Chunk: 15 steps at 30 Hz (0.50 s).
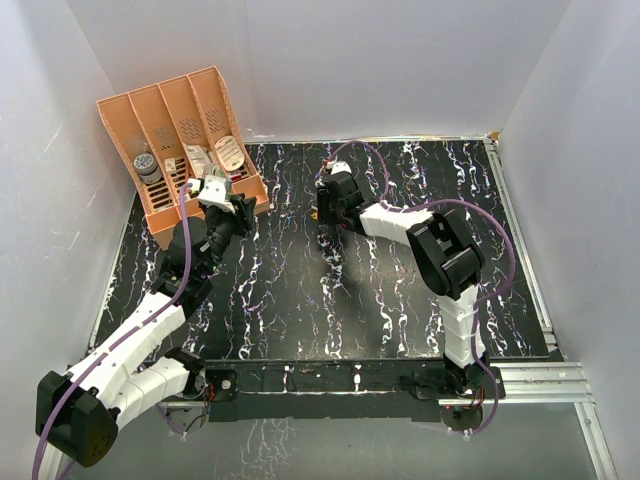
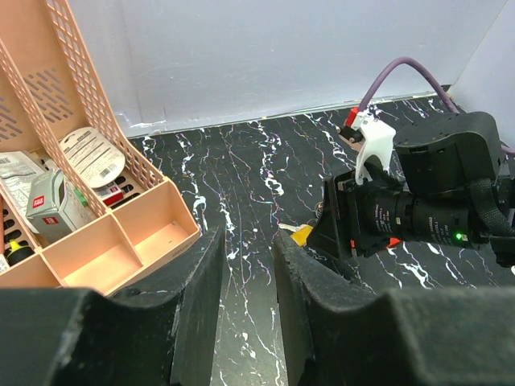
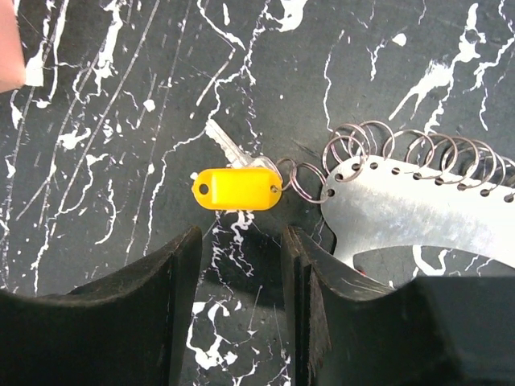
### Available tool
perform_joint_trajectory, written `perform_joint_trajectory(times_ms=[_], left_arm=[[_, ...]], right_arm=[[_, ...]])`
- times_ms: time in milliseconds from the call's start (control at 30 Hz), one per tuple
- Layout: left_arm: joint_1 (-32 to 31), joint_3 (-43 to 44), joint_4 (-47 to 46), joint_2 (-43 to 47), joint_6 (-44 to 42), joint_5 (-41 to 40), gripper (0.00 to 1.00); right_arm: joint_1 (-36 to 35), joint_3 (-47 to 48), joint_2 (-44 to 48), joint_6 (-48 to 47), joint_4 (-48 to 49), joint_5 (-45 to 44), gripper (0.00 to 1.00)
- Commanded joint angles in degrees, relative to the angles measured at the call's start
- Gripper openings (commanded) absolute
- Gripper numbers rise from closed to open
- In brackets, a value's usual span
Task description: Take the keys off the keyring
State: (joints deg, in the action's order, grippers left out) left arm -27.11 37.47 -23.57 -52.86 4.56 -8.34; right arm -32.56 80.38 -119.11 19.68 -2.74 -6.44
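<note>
Right wrist view: right fingers (image 3: 193,251) and left fingers (image 2: 212,259) apart, empty; yellow key (image 3: 237,188), blade half hidden

A robot lab's test cell: plain white walls (image 1: 350,60) box in a black marbled table (image 1: 300,300), with aluminium framing (image 1: 540,374) along its near edge.

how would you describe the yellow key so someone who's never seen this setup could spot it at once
On the black, white-veined table, look near the far middle, below the open right gripper. There lies the yellow key, linked by small rings to a silvery plate edged with wire rings. It is the only yellow thing there, an oblong head with a silvery blade behind it.
</note>
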Motion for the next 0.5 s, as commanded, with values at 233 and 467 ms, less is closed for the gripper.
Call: perform_joint_trajectory(times_ms=[233, 467], left_arm=[[0.22, -0.19, -1.3, 0.76, -0.16, 0.59, 0.3], [0.22, -0.04, -1.21, 0.15, -0.24, 0.9, 0.3]], right_arm=[[0.61, 1.63, -2.61, 1.91, 3.64, -4.48, 0.42], [1.34, 3.69, -5.57, 4.61, 5.68, -3.14, 0.41]])
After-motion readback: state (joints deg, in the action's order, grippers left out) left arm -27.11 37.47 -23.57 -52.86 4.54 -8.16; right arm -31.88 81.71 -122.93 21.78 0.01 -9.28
